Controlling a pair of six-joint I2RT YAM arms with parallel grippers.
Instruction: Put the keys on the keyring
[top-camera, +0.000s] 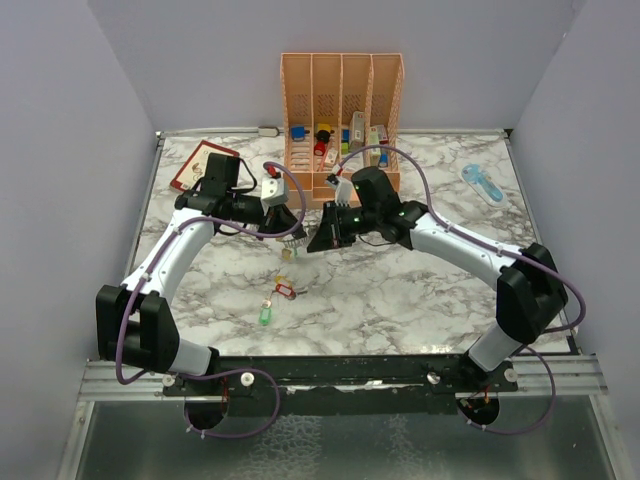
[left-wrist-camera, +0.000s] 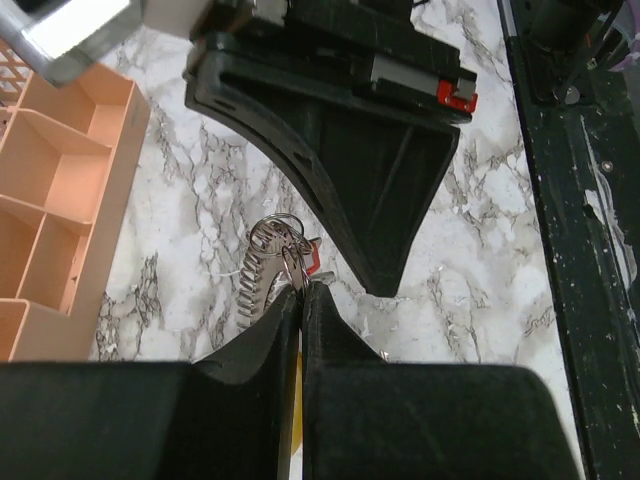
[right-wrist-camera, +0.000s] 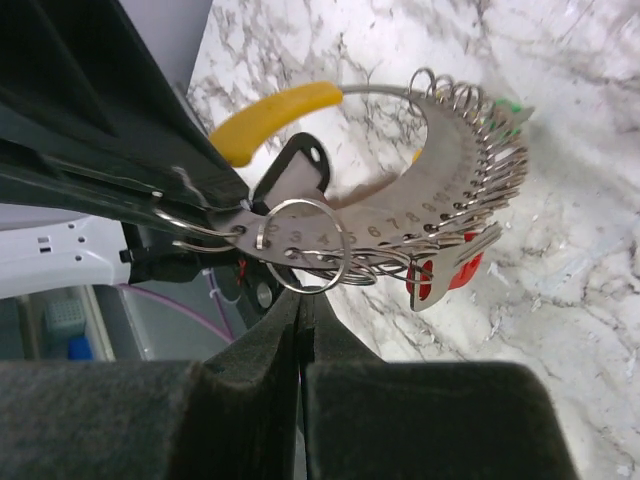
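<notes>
**A:** Where is the keyring?

**B:** The keyring (right-wrist-camera: 440, 200) is held between the tips of the two arms, a little left of the middle of the table and towards its far half. It is a silvery bunch of small loops on a curved metal plate. A yellow tag (right-wrist-camera: 275, 115) and a red tag (right-wrist-camera: 452, 276) show on it.

**A:** And the pincers?

**B:** The left gripper (left-wrist-camera: 302, 288) has its jaws pressed together with only a sliver between them, and a thin bit of the bunch runs into that sliver. The right gripper (right-wrist-camera: 303, 298) is pinched just as tight, on the lower edge of one small split ring. The two tips are very close to each other.

**A:** What does the step ask for?

**B:** I judge that one side should hold the ring steady while the other works a key round the coil. That means small, slow twists. A hard pull apart could slip the thin plate out of the pads or bend it. Neither side should loosen before the other carries the weight.

**A:** What is left to do?

**B:** Three keys lie loose on the near side of the grippers. One is a red-tagged key (top-camera: 285, 291), and one beside it has a yellow tag. The third, a green-tagged key (top-camera: 266, 314), is nearer and a touch left.

**A:** And the surface?

**B:** The table (top-camera: 430, 290) is white with a marble pattern and looks smooth, so flat keys may be awkward to lift. A peach organizer (top-camera: 342, 90) stands at the far edge with coloured blocks in its slots. There is a red card (top-camera: 203, 165) at the far left and a blue object (top-camera: 483, 183) at the far right. Plain grey walls close three sides.
</notes>
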